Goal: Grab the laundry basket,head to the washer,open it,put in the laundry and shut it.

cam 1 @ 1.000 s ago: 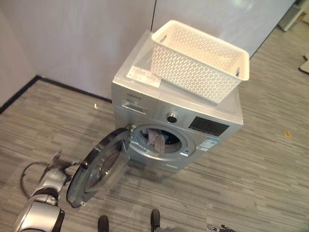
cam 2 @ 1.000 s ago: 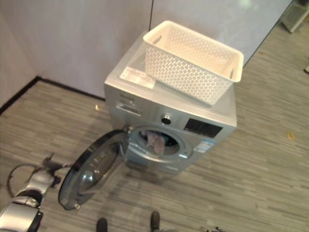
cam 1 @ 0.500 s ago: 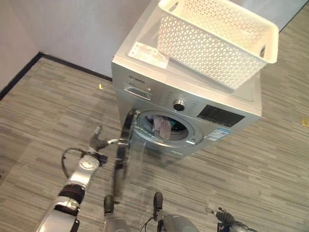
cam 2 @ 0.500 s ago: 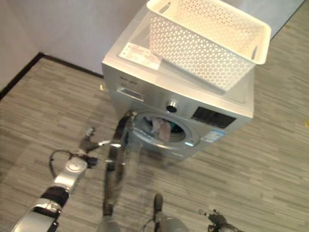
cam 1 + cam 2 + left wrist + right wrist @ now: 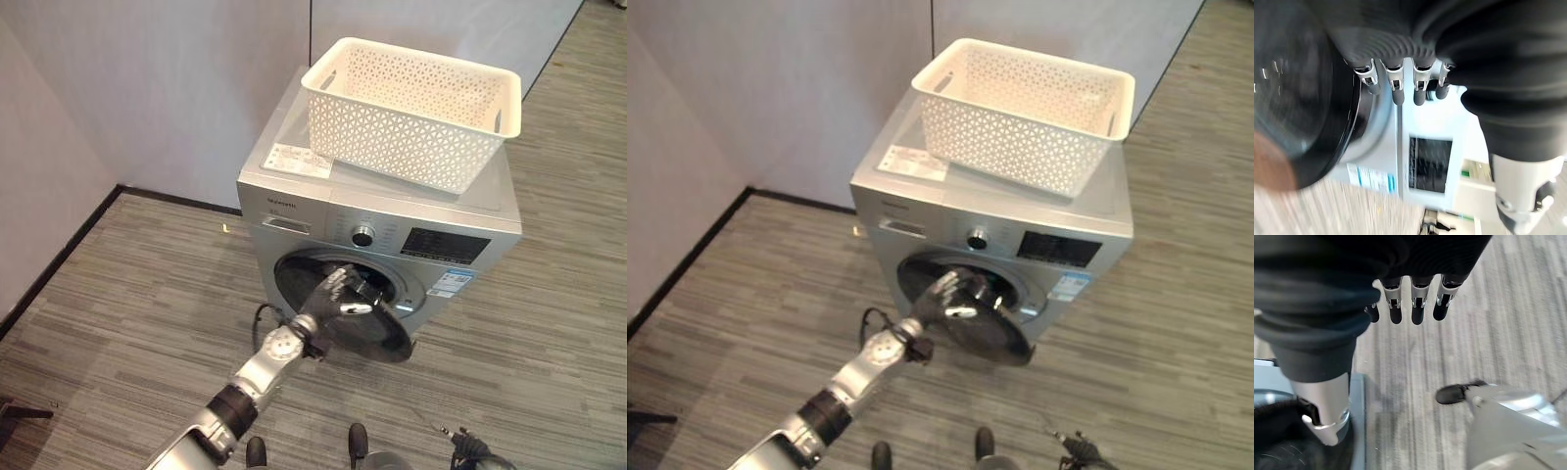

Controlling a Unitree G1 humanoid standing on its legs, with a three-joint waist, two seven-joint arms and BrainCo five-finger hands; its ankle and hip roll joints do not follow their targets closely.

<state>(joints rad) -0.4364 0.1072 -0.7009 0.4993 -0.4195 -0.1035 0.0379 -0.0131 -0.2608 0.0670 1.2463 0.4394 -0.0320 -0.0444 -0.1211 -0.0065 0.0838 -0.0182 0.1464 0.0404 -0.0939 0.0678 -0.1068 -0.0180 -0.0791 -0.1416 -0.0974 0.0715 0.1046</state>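
1. laundry basket [image 5: 416, 110] sits on top of the washer [image 5: 382, 211], white lattice plastic, upright, toward the washer's back right; nothing visible inside it from the head views.
2. a flat paper sheet [image 5: 298, 161] lies on the washer top just beside the basket, at the front left corner.
3. washer door [image 5: 367, 318] is round, dark glass with a silver rim, swung almost against the drum opening; a narrow gap shows on the side opposite the hinge.
4. left robot hand [image 5: 340, 294] is on the outer face of the door, fingers [image 5: 1398, 90] straight and spread apart, not wrapped on anything. left wrist view shows the door rim and the washer's dark display panel [image 5: 1430, 164] past the fingertips.
5. right robot hand [image 5: 1415, 303] hangs over the floor [image 5: 1459, 352], fingers straight and relaxed, holding nothing.
6. control knob [image 5: 363, 235] is on the front panel, above the door.
7. washer stands on grey striped floor, its back against a white wall [image 5: 176, 88].
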